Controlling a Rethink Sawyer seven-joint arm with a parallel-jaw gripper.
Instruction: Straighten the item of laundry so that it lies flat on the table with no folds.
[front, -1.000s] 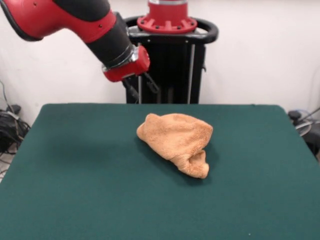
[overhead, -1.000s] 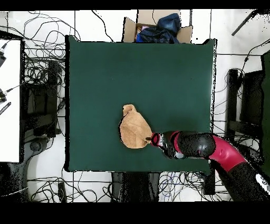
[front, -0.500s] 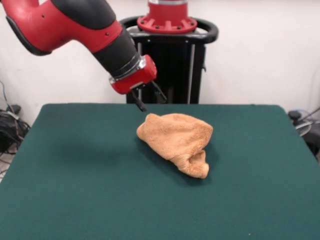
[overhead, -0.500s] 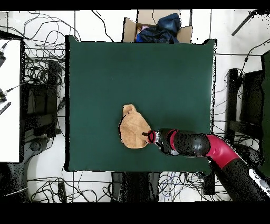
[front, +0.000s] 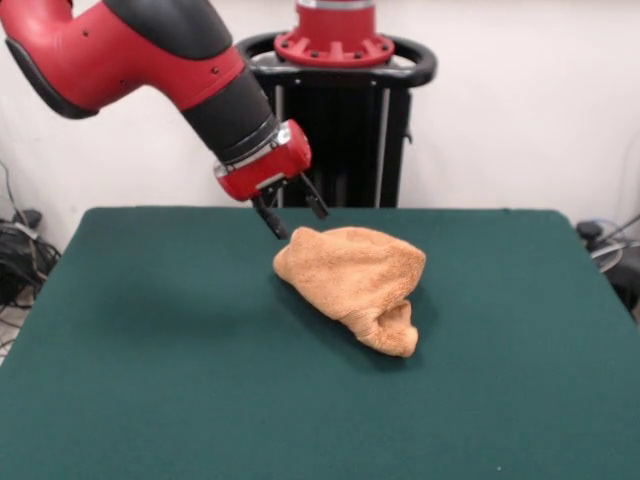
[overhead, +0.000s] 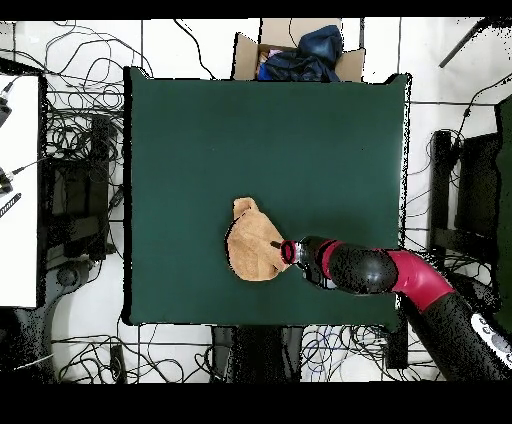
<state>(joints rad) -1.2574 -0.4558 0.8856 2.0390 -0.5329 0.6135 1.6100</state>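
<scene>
Towel (front: 355, 282) (overhead: 253, 246) seen bunched on table (front: 150, 350) (overhead: 300, 130); gripper (front: 296, 217) (overhead: 279, 249) held spread, empty, just above its edge.

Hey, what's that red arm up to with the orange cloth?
The robot's claw hangs open just above the far edge of a crumpled orange towel, apparently about to grab it. The towel lies bunched in a lump near the middle of the green table, not yet flattened. Nothing is held at this moment.
</scene>
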